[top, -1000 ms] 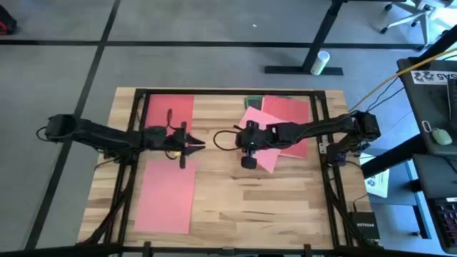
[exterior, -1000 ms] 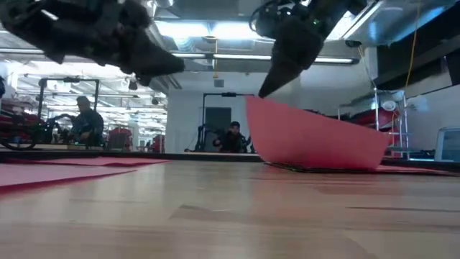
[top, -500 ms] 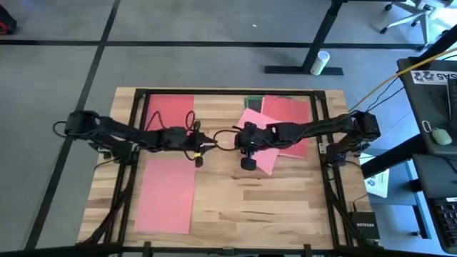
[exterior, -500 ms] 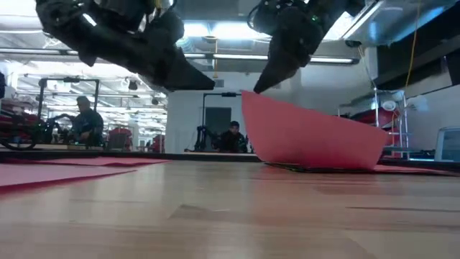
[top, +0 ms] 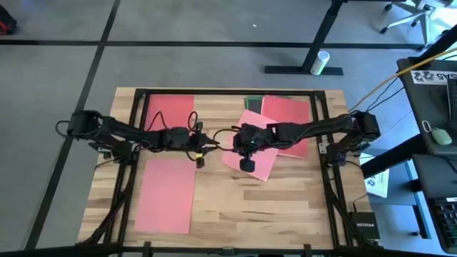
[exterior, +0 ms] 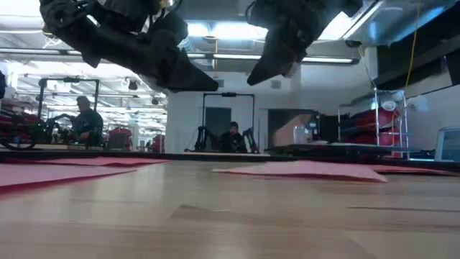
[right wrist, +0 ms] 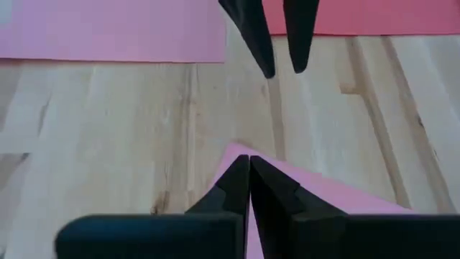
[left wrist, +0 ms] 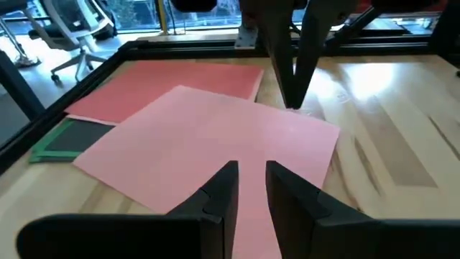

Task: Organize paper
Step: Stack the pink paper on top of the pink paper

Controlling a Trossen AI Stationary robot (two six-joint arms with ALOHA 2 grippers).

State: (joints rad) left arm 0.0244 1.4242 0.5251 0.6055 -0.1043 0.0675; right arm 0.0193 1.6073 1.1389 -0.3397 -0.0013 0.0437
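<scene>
A pink sheet of paper (top: pixel 258 160) lies flat on the table right of centre, partly over a red sheet (top: pixel 291 118). Green and dark grey sheets (top: pixel 253 102) peek out at the far side. My right gripper (top: pixel 230 148) hovers shut above the pink sheet's left corner (right wrist: pixel 241 150), clear of it in the low view (exterior: pixel 253 80). My left gripper (top: pixel 206 148) hangs open just left of it, fingers pointing at the pink sheet (left wrist: pixel 215 137). On the left side lie a red sheet (top: pixel 170 111) and a pink sheet (top: pixel 166 196).
A black frame (top: pixel 228 92) runs round the table's edge. Bare wood lies at the near right (top: pixel 271 207). Beyond the table, people sit in the room (exterior: pixel 231 137), and a desk with devices (top: pixel 435 128) stands to the right.
The pink sheet, whose left edge hung lifted from my right gripper, has dropped and now lies flat on the table. My left gripper has moved toward the table's right edge, close to my right gripper.
</scene>
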